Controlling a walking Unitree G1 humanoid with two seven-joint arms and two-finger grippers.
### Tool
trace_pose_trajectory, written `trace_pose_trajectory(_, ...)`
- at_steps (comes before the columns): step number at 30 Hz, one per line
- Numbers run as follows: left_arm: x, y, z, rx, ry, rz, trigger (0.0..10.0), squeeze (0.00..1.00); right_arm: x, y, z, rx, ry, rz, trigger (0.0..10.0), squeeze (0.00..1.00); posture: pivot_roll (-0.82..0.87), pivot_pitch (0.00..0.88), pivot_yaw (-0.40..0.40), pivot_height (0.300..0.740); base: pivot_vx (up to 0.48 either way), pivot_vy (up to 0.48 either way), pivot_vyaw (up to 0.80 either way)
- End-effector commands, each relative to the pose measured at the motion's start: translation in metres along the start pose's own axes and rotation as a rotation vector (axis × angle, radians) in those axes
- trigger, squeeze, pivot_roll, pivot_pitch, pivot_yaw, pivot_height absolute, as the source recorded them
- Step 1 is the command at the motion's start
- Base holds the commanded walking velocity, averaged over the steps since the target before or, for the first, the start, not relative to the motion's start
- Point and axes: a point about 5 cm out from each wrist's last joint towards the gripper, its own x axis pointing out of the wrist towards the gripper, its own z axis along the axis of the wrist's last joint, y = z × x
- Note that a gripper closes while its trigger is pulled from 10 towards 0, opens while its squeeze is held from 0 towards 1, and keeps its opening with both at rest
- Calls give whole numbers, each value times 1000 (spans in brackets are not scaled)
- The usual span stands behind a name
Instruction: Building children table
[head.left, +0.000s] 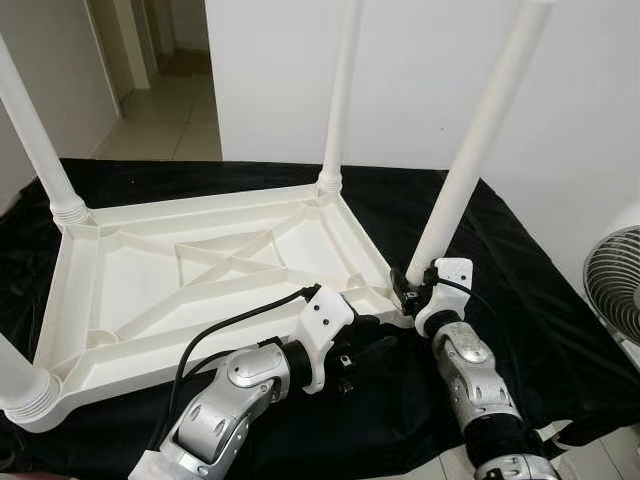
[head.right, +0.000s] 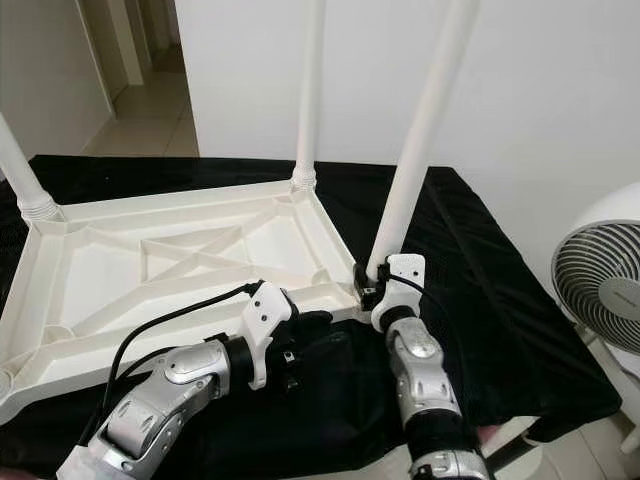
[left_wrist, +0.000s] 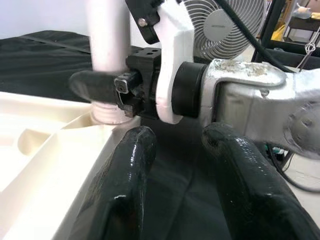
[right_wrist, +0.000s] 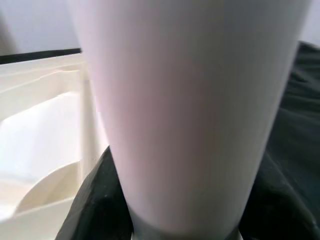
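Note:
A white plastic children's table (head.left: 150, 270) lies upside down on a black cloth. Its near right leg (head.left: 470, 150) rises tilted from the corner socket. My right gripper (head.left: 408, 285) is shut on the base of that leg; in the right wrist view the leg (right_wrist: 190, 110) stands between the dark fingers (right_wrist: 95, 205). My left gripper (left_wrist: 175, 165) is open and low over the cloth beside the table's front rim, just left of the right gripper (left_wrist: 100, 85), with nothing between its fingers (left_wrist: 125, 185).
Three other legs stand in their sockets: far left (head.left: 35, 140), back middle (head.left: 340, 90), near left (head.left: 20, 380). A white fan (head.right: 600, 280) stands off the right edge of the cloth. A white wall is behind, a hallway (head.left: 160, 90) at back left.

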Motion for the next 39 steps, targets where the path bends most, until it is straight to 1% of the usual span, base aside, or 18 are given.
trace_pose_trajectory(1, 1, -3, 1, -6, -5, -15, 10000, 0, -10, -17, -8, -19, 37, -210, 10000, 0, 17, 0, -38, 740, 0, 0, 0)
trace_pose_trajectory(2, 1, -3, 2, -6, -6, -14, 10000, 0, -14, -2, -10, 1, 48, -165, 10000, 0, 17, 0, -39, 740, 0, 0, 0)
trace_pose_trajectory(3, 1, -3, 2, -6, -6, -14, 10000, 0, -14, -2, -10, 1, 48, -165, 10000, 0, 17, 0, -39, 740, 0, 0, 0)
trace_pose_trajectory(5, 1, -3, 2, -8, -9, -13, 10000, 0, -16, 14, -11, 10, 61, -83, 10000, 0, 14, 0, -37, 740, 0, 0, 0)
trace_pose_trajectory(8, 2, -4, 2, -9, -8, -14, 10000, 0, -14, 9, -9, -23, 58, -68, 10000, 0, 15, 0, -41, 740, 0, 0, 0)
trace_pose_trajectory(16, 1, -2, 2, -5, -10, -5, 10000, 0, -16, 10, -8, -33, 66, -81, 10000, 31, 17, 0, -43, 740, 0, 0, 0)
trace_pose_trajectory(17, 1, -1, 3, -5, -11, -4, 10000, 0, -16, 11, -6, -17, 54, -73, 10000, 1000, 17, 0, -46, 740, 0, 0, 0)
trace_pose_trajectory(18, 1, -2, 2, -7, -12, -1, 10000, 0, -14, 10, 2, 32, 0, -44, 10000, 1000, 17, 0, -46, 740, 0, 0, 0)
trace_pose_trajectory(23, 2, -1, 3, -9, -16, 4, 10000, 0, -12, 9, 15, 105, -61, 19, 10000, 1000, 12, 0, -47, 740, 0, 0, 0)
trace_pose_trajectory(29, 3, -1, 4, -10, -19, 10, 10000, 0, -7, -2, 22, 109, -89, 113, 10000, 1000, 9, 4, -47, 740, 0, 0, 0)
trace_pose_trajectory(30, 3, 0, 4, -9, -20, 13, 10000, 0, -5, -5, 22, 83, -81, 204, 10000, 208, 10, 6, -47, 740, 0, 0, 0)
trace_pose_trajectory(31, 3, 0, 4, -9, -21, 15, 10000, 0, -5, -6, 22, 64, -73, 268, 10000, 208, 10, 6, -47, 740, 0, 0, 0)
trace_pose_trajectory(32, 3, 0, 4, -9, -21, 15, 10000, 0, -5, -6, 22, 64, -73, 268, 10000, 208, 10, 6, -47, 740, 0, 0, 0)
trace_pose_trajectory(33, 2, 1, 4, -9, -22, 17, 10000, 0, -5, -8, 22, 36, -63, 361, 10000, 0, 10, 6, -47, 740, 0, 0, 0)
trace_pose_trajectory(34, 2, 1, 5, -9, -22, 19, 10000, 0, -5, -10, 21, -5, -55, 452, 10000, 0, 9, 5, -45, 740, 0, 0, 0)
trace_pose_trajectory(36, 2, 1, 5, -9, -22, 19, 10000, 0, -5, -10, 21, -5, -55, 452, 10000, 0, 9, 5, -45, 740, 0, 0, 0)
trace_pose_trajectory(38, 2, 3, 5, -7, -23, 20, 10000, 0, -3, -17, 20, -76, -34, 590, 10000, 0, 9, 1, -44, 740, 0, 0, 0)
trace_pose_trajectory(39, 2, 3, 5, -7, -23, 20, 10000, 0, -3, -17, 20, -76, -34, 590, 10000, 0, 9, 1, -44, 740, 0, 0, 0)
